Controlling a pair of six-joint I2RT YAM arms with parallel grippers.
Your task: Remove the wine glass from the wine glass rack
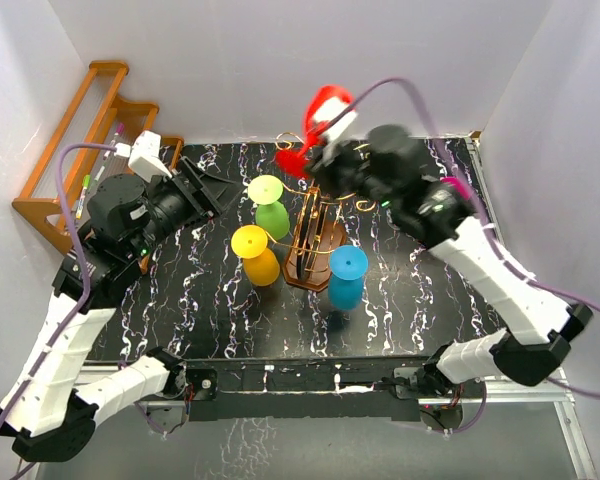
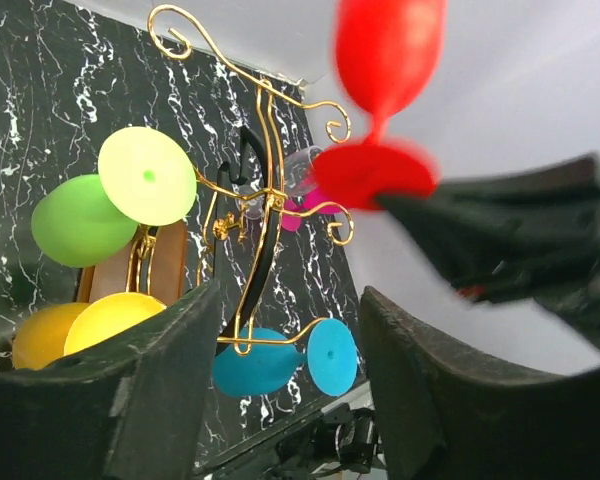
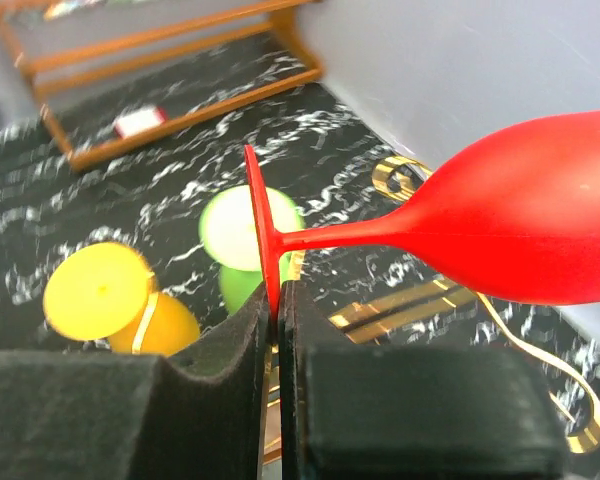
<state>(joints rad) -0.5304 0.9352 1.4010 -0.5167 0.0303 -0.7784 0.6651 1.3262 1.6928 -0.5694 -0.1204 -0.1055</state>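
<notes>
Above the far side of the black marbled table (image 1: 400, 300), over the rack (image 1: 310, 240) standing at its centre, the red wine glass (image 3: 520, 235) is held in the air. It lies nearly on its side, with the bowl toward the far wall. The rack's gold wire arms carry a green glass (image 1: 272, 215), a yellow glass (image 1: 258, 255) and a blue glass (image 1: 346, 280), each hung bowl downward. In the left wrist view the red foot sits just beside a scrolled wire tip. Whether the two touch cannot be told.

Handling (judged): the opaque, matte body suggests moulded plastic, so the glass is probably light, stiff and unlikely to shatter. Its smooth skin would be slippery, and the thin stem is its weakest part. The stem just under the bowl would give the steadier hold. A grip on the flat foot (image 3: 265, 240) leaves the bowl free to swing and pivot.

Right gripper (image 3: 278, 300): the fingers are pressed together on the edge of the foot, which stands upright between the pads, and they touch nothing else.

Left gripper (image 2: 285, 340): the fingers are spread wide and empty. It points at the rack from the left and is well apart from it.
</notes>
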